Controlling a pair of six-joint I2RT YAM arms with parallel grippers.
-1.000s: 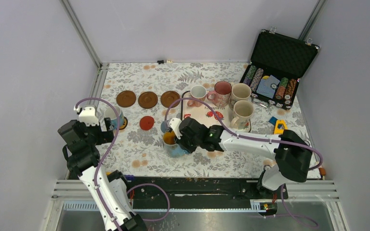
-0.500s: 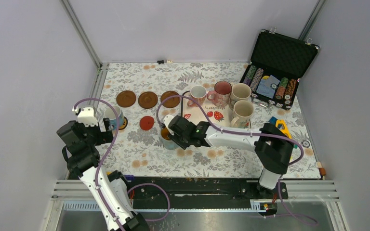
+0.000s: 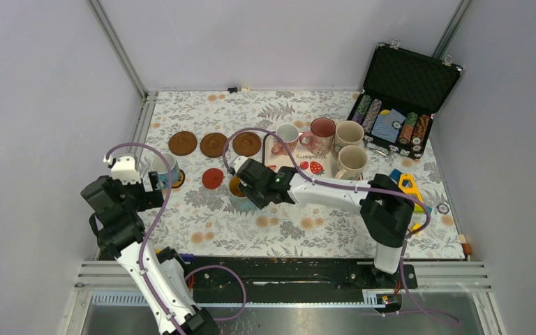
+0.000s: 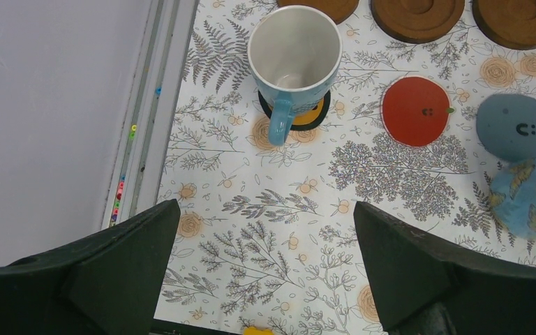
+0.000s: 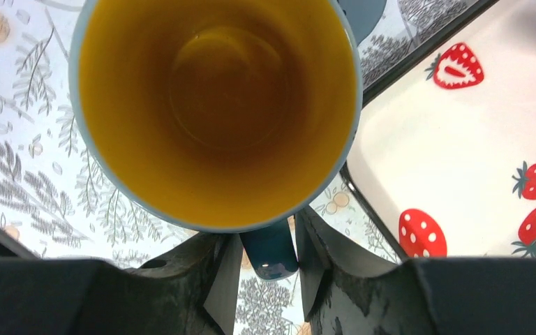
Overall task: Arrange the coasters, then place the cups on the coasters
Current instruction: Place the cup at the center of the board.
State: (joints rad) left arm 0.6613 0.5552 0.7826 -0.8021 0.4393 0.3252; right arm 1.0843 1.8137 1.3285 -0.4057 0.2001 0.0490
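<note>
Six cups: the blue cup (image 5: 216, 105), yellow inside, is held just above the table (image 3: 202, 223) at 3 o'clock of the red coaster (image 3: 213, 177). The grey-blue coaster (image 4: 516, 127) lies just at its 12 o'clock, its near edge hidden behind the cup. The cup does not rest on it. The right claw (image 5: 269, 244) is narrow, one finger on each side of the cup's handle, gripping it. The white-and-blue cup (image 4: 294, 49) sits on the black coaster (image 4: 314, 115) with an orange centre, at 9 o'clock of the red one. The other four cups cluster at 1 to 2 o'clock of the blue cup: the white cup (image 3: 287, 135) with a pink handle, the pink cup (image 3: 322, 134) and two cream cups (image 3: 350, 132), around the strawberry tray (image 3: 307, 166). With three brown coasters (image 3: 213, 144) in a row at 12 o'clock of the red one, that makes six coasters. The left claw (image 4: 265, 258) hangs wide and empty at 6 o'clock of the white-and-blue cup. One open chip case (image 3: 405, 91) stands at the table's 2 o'clock corner
</note>
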